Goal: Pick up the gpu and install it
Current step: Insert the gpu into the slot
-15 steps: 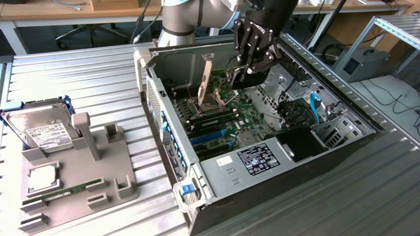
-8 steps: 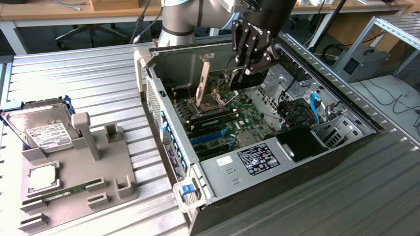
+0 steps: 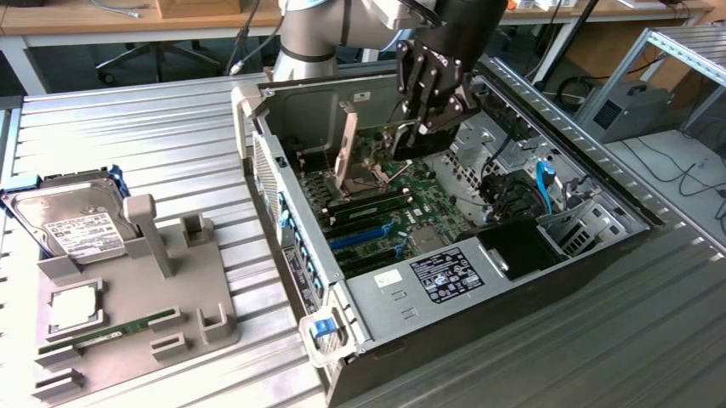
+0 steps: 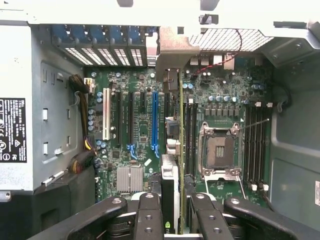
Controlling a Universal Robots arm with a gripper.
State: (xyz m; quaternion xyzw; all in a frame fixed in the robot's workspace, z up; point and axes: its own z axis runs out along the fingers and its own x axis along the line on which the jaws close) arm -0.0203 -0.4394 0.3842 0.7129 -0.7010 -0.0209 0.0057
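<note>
the gripper (image 3: pixel 422 136), jaws partly closed, is clamping the gpu (image 3: pixel 349 140) on edge inside the computer case (image 3: pixel 511 340), over the motherboard (image 4: pixel 220 95). the card's long axis is running from the fingers (image 4: pixel 148 217) toward the case's rear wall, bracket end leading, parallel to and just beside the blue slot (image 4: pixel 154 117).

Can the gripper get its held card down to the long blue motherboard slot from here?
Probably yes: the black gripper clamps the green bracketed card over the motherboard; the long blue slot lies uncovered.
</note>
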